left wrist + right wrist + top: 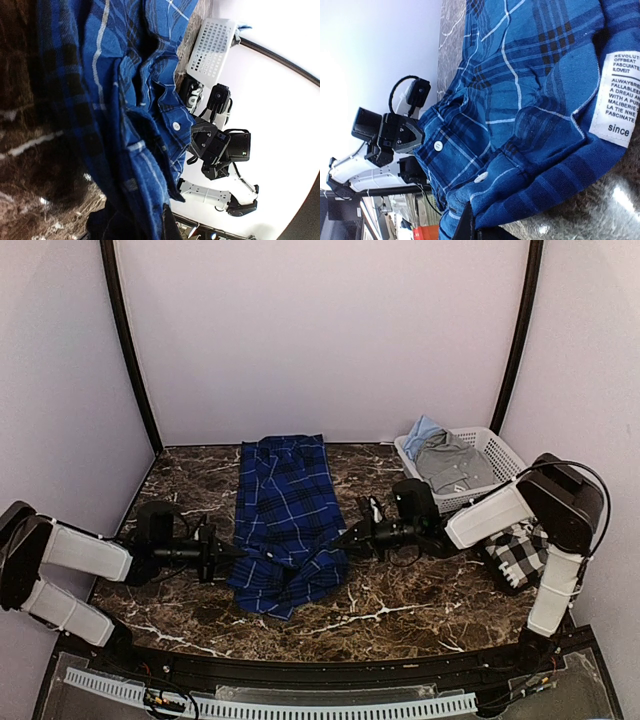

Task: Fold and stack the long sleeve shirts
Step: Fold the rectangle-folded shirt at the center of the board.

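The royal blue plaid long sleeve shirt (285,510) lies lengthwise in the middle of the marble table, with its near end bunched up. My left gripper (236,553) is shut on that near end's left edge, and my right gripper (342,538) is shut on its right edge. In the left wrist view the blue cloth (100,100) runs down into the gripper (167,227). The right wrist view shows buttons, a white label (619,100) and folds of the shirt (530,100) pinched in the gripper (472,227). A black-and-white check shirt (520,552) lies crumpled under my right arm.
A white plastic basket (497,447) holding grey and light blue garments stands at the back right. Pale walls close in the table on three sides. The right arm (220,145) shows across the shirt in the left wrist view, and the left arm (390,135) shows in the right wrist view.
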### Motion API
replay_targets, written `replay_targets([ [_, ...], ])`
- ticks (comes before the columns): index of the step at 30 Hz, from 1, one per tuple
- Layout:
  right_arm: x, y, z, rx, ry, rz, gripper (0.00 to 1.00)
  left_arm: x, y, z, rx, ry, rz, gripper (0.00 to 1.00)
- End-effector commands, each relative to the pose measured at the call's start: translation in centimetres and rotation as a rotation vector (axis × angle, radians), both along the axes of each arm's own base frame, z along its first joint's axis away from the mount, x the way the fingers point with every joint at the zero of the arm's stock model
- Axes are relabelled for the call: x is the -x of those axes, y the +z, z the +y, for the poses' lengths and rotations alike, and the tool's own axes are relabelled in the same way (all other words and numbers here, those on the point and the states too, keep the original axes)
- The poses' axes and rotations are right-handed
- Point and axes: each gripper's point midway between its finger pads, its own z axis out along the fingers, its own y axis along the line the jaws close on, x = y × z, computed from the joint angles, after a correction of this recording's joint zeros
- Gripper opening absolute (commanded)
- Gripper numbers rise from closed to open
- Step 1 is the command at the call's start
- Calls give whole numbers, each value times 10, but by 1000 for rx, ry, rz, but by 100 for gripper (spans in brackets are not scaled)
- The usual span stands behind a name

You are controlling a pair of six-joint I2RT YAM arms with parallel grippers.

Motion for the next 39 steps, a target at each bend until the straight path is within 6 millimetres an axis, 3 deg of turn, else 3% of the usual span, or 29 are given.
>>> replay_targets([
  [1, -41, 17, 7, -102, -76, -25, 0, -30, 14, 0, 101, 72, -39, 0],
  [5, -65, 16, 12, -121, -111, -25, 0, -51, 19, -5, 160, 94, -65, 0],
  [10, -80, 22, 20, -150, -134, -15, 0, -74, 34, -13, 221, 104, -95, 0],
  [17, -108, 26, 19, -192, -204, -1, 0, -104, 39, -7, 231, 188, -110, 0],
  [23, -140, 9, 15, -133, -284, -11, 0, -129, 14, 5, 195, 286, -72, 0],
  [29, -161, -29, 12, -45, -330, -1, 0, -142, -20, 14, 154, 346, -30, 0],
  [34, -167, -55, 8, 21, -338, 12, 0, -146, -46, 28, 58, 392, 3, 0],
  [39, -154, -62, 0, 46, -332, 33, 0, -140, -60, 28, -23, 360, 28, 0],
])
